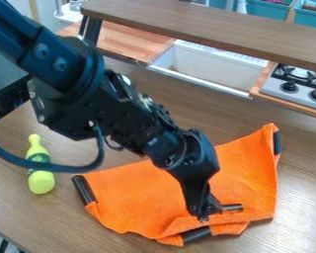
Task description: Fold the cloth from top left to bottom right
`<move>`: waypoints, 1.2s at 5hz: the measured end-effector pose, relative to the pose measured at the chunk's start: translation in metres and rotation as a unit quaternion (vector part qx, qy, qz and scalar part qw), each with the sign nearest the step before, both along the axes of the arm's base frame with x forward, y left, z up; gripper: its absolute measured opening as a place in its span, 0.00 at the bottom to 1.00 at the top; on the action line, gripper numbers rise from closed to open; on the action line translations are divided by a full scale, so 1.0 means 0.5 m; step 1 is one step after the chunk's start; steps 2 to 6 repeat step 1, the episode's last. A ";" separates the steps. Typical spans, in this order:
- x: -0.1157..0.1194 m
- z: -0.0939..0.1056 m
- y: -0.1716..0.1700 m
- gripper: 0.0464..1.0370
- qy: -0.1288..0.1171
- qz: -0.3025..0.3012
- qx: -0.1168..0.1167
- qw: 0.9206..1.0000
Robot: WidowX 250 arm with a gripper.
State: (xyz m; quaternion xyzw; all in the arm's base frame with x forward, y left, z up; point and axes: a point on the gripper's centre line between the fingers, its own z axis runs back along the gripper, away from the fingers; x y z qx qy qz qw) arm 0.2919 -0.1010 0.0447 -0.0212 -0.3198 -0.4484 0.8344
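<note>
The black gripper (205,211) points down over the lower middle of the orange cloth (131,197). The cloth lies spread and wrinkled on the table, and the arm hides part of its middle. Right beside the gripper, a black corner piece (232,207) lies over the orange fabric. Other black pieces mark the cloth's left corner, its upper right corner and its bottom edge (196,234). Whether the gripper holds the piece beside it, I cannot tell.
A yellow-green bottle (40,180) stands left of the cloth on the wooden table (61,222). Behind are a raised wooden shelf (207,27), a white sink (210,69) and a stove (299,81). A dark cable loops past the bottle.
</note>
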 end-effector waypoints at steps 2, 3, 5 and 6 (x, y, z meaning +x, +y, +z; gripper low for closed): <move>0.002 0.058 0.019 0.96 0.015 -0.027 -0.001 1.000; 0.002 0.058 0.019 0.96 0.015 -0.027 -0.001 1.000; 0.002 0.058 0.019 0.96 0.015 -0.027 -0.001 1.000; 0.002 0.058 0.019 0.96 0.015 -0.027 -0.001 1.000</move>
